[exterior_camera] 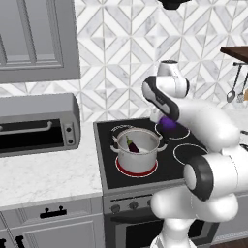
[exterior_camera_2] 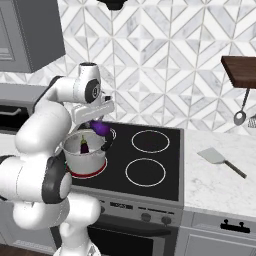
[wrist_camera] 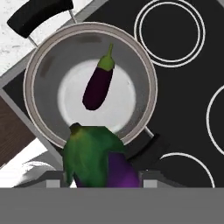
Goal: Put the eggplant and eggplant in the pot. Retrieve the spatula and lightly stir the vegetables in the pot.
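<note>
Pincer (wrist_camera: 101, 177): pinching a shiny purple eggplant with green cap (wrist_camera: 98, 159), bottom middle of frame.
Round shiny steel pot (wrist_camera: 39, 65): second small purple eggplant (wrist_camera: 98, 87) lies inside.

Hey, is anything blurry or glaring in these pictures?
Hand view: the held eggplant looms large and soft-edged between the gripper tips; the pot floor shows a bright sheen. Right base view: the spatula looks evenly lit, with no glare.

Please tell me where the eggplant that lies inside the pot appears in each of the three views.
Left base view: eggplant in the pot, centre, on the front-left burner.
Right base view: the same eggplant, left of centre, behind the arm.
Hand view: it lies upper centre, on the pot's floor.
Shared landmark: the pot.
</note>
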Motion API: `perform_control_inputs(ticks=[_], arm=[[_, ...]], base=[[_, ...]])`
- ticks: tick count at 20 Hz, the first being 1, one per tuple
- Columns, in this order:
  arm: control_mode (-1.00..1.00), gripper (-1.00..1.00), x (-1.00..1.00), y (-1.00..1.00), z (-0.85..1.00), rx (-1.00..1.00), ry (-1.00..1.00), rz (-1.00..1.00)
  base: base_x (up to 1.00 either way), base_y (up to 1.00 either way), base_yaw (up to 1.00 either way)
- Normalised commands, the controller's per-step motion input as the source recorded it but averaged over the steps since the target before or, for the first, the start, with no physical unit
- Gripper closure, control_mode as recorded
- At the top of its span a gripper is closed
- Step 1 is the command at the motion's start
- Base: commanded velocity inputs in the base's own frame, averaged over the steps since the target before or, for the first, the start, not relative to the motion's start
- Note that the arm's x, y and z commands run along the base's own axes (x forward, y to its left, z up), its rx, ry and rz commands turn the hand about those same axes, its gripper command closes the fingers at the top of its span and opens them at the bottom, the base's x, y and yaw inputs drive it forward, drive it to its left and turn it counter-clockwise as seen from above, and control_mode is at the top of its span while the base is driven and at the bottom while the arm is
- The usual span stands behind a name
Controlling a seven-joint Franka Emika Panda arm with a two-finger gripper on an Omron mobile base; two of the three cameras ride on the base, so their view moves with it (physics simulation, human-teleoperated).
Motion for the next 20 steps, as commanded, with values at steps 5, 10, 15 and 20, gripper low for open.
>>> perform_control_inputs(ticks=[5,10,15,20], arm=[[-1.0,1.0,0.23,0.91,-0.2,0.0,0.13,0.0],[-1.0,1.0,0.08,0.16,-0.66,0.0,0.16,0.0],[-1.0,1.0,0.15,0.1,-0.57,0.0,0.02,0.0],[-1.0,1.0,0.03,0.1,-0.49,0.03,0.0,0.0]], base=[[0.0,0.0,0.0],[0.0,0.0,0.0],[0.0,0.0,0.0],[0.0,0.0,0.0]])
